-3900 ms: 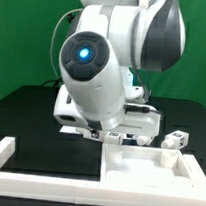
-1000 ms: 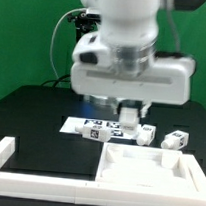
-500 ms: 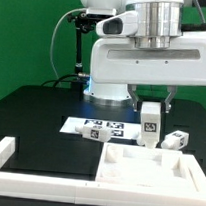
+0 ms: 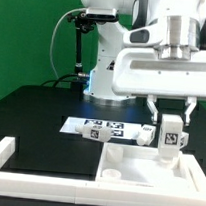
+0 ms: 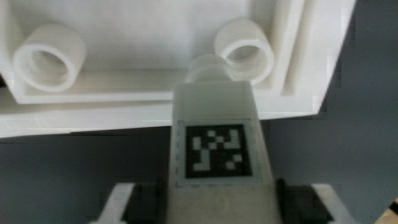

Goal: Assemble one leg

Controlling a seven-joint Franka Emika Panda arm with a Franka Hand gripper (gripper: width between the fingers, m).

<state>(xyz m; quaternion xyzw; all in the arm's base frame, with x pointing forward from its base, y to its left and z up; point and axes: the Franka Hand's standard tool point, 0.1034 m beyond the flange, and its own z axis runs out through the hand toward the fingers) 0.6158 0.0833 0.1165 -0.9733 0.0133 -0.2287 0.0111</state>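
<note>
Nearest the exterior camera, an L-shaped white rail is lying on the black worktop at the exterior view's left, well apart from the work. Beside it, at the exterior view's right, the tray is sitting with its raised rim facing up.

Status: the jaws are clamping the leg by two opposite sides and holding it upright over the far right part of the tray, clear of the worktop. In the wrist view, the leg is pointing toward one round socket in a tray corner, and a second socket is standing empty. Whether the leg tip is touching the socket cannot be told.

Assessment: the pick-up is looking complete and alignment is under way. Lowering the leg into the socket and seating it are remaining. No leg is showing seated in either visible socket.

Beyond the tray, one loose leg is lying just beside the held one and a second farther along, both at the near edge of the marker board.

Obstructions: nothing is lying across the target socket. The tray rim is running close beside it, likely leaving the fingers little side room
</note>
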